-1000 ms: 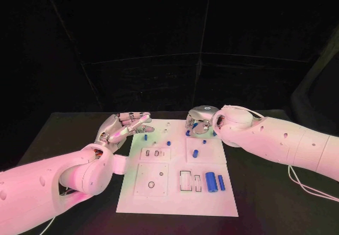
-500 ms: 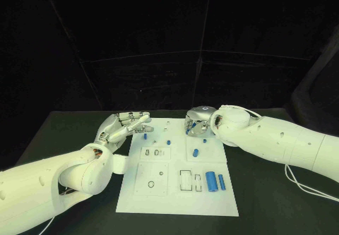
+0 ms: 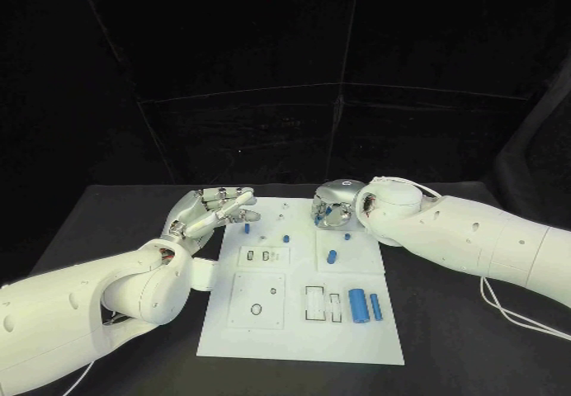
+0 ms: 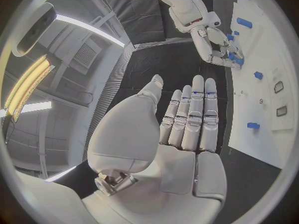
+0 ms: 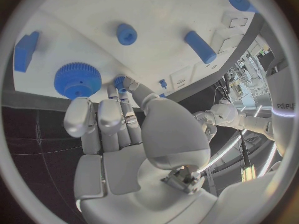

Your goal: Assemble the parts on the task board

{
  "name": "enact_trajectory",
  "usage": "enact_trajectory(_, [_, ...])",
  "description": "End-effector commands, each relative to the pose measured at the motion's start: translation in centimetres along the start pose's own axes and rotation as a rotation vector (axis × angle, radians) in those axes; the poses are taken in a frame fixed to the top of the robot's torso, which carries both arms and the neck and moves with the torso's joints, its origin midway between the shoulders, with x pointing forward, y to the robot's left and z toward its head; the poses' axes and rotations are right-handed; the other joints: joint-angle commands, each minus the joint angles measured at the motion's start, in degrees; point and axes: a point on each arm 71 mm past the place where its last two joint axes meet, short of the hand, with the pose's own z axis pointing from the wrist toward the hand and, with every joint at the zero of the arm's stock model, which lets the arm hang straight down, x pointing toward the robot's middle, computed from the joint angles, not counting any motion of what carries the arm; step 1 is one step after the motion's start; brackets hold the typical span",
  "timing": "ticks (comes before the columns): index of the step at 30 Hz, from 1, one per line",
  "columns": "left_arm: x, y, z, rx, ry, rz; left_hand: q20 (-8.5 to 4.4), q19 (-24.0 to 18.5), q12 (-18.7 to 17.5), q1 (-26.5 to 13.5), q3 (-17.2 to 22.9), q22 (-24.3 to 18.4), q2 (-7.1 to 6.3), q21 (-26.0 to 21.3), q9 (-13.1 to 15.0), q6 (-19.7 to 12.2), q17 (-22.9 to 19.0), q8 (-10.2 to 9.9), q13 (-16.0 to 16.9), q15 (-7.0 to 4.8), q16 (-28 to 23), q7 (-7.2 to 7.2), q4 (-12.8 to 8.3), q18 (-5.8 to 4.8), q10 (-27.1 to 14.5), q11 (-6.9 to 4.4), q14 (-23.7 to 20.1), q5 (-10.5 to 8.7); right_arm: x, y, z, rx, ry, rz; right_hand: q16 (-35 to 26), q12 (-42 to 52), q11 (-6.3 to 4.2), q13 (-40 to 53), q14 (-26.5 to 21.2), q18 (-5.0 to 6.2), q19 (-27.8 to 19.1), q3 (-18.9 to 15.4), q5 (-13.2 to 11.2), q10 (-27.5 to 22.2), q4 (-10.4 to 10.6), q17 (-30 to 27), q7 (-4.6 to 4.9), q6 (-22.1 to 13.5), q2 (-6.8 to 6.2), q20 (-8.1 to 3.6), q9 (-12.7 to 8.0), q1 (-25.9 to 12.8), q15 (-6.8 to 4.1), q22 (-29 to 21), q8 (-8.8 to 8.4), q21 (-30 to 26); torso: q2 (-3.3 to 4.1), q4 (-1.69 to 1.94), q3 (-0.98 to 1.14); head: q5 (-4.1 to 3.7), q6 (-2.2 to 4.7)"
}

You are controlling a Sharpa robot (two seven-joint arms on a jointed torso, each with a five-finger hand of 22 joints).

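The white task board (image 3: 298, 334) lies in the middle of the black table. My right hand (image 3: 333, 211) hangs over its far end and pinches a small blue part (image 5: 118, 80) between thumb and fingertip, just above the board (image 5: 162, 15). Beside it are a blue gear (image 5: 77, 79), a blue block (image 5: 26, 50), a round peg (image 5: 126, 34) and a short cylinder (image 5: 199, 46). My left hand (image 3: 214, 210) hovers at the board's far left edge, fingers stretched out and holding nothing. The left wrist view shows its flat palm (image 4: 181, 134) and the right hand (image 4: 218, 47) across the board.
Two blue cylinders (image 3: 356, 305) (image 3: 375, 307) lie at the board's near right beside rectangular slots. Smaller blue pieces (image 3: 330, 257) (image 3: 285, 239) (image 3: 247, 230) stand further along it. A black ring (image 3: 255, 310) sits at the near left. Black table surrounds the board.
Both hands stay almost where they were, and no part on the board has moved.
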Motion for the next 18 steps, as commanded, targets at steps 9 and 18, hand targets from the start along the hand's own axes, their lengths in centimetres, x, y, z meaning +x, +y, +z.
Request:
enact_trajectory(9, [0.1, -0.1, 0.0, 0.004, 0.016, -0.003, 0.28, 0.2, -0.1, 0.0, -0.1, -0.1, 0.43, -0.2, 0.0, 0.0, 0.1, -0.4, -0.1, 0.05, -0.2, 0.52, -0.4, 0.81, 0.0, 0.44, 0.1, 0.27, -1.7, 0.8, -0.7, -0.063, -0.211, 0.052, 1.9, 0.4, -0.47, 0.2, 0.9, -1.23, 3.0, 4.9, 0.0, 3.5, -0.2, 1.4, -0.07, 2.4, 0.48, -0.33, 0.3, 0.9, -0.1, 4.7, 0.37, 2.7, 0.08, -0.11, -0.05, 0.2, 0.14])
enact_trajectory(18, [-0.1, -0.2, 0.1, 0.006, 0.012, 0.0, 0.27, 0.2, -0.2, 0.0, 0.0, -0.1, 0.54, -0.3, 0.0, 0.0, 0.1, -0.4, -0.1, 0.04, -0.3, 0.48, -0.5, 0.82, 0.0, 0.42, 0.1, 0.28, -2.4, 1.1, -0.7, -0.036, -0.303, 0.096, 2.0, 0.0, -0.43, 0.1, 0.7, -1.29, 3.1, 5.9, -0.5, 3.5, 0.1, 1.1, -0.07, 2.5, -0.43, -0.34, 0.3, 0.5, -0.07, 5.1, 0.13, 3.0, 0.2, 0.04, -0.14, 0.14, 1.34])
